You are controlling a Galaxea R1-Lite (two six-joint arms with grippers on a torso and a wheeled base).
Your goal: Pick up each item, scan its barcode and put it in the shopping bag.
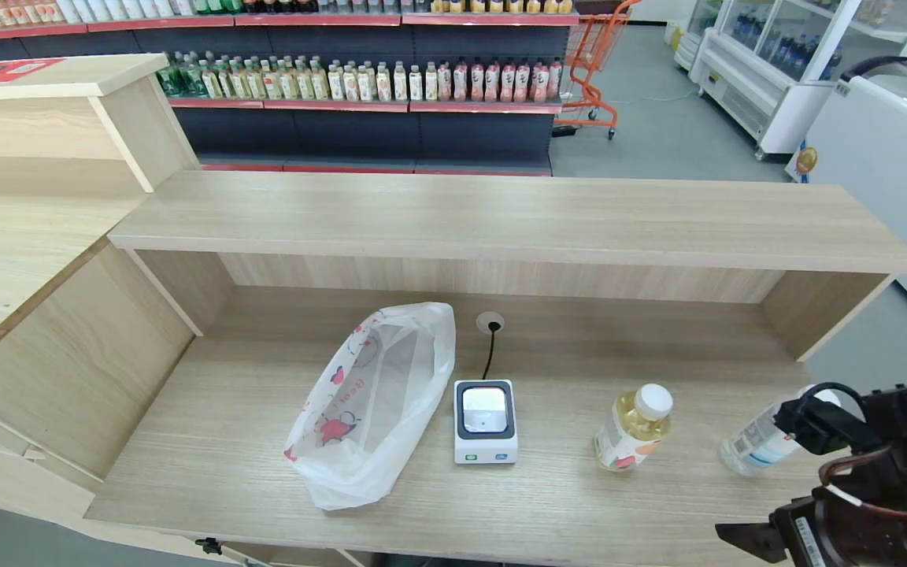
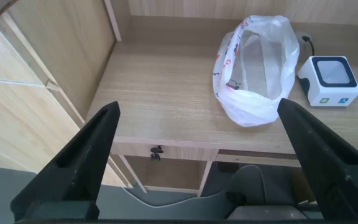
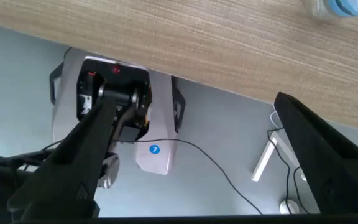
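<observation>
A white plastic shopping bag (image 1: 371, 402) lies open on the wooden counter (image 1: 209, 457), left of a small white barcode scanner (image 1: 485, 421). To the scanner's right stands a bottle of yellow drink (image 1: 633, 429) with a white cap. Farther right, a clear bottle (image 1: 757, 445) with a blue label lies partly behind my right arm (image 1: 879, 480). My left gripper (image 2: 197, 109) is open and empty, off the counter's front edge, facing the bag (image 2: 253, 65) and the scanner (image 2: 329, 78). My right gripper (image 3: 191, 109) is open and empty above the counter's front edge, near the clear bottle (image 3: 344, 6).
A raised shelf (image 1: 501, 220) runs along the back of the counter, with side walls left and right. The scanner's cable goes into a grommet (image 1: 490, 322). Store shelves with bottles and freezers stand beyond. Cables (image 3: 229, 177) lie on the floor.
</observation>
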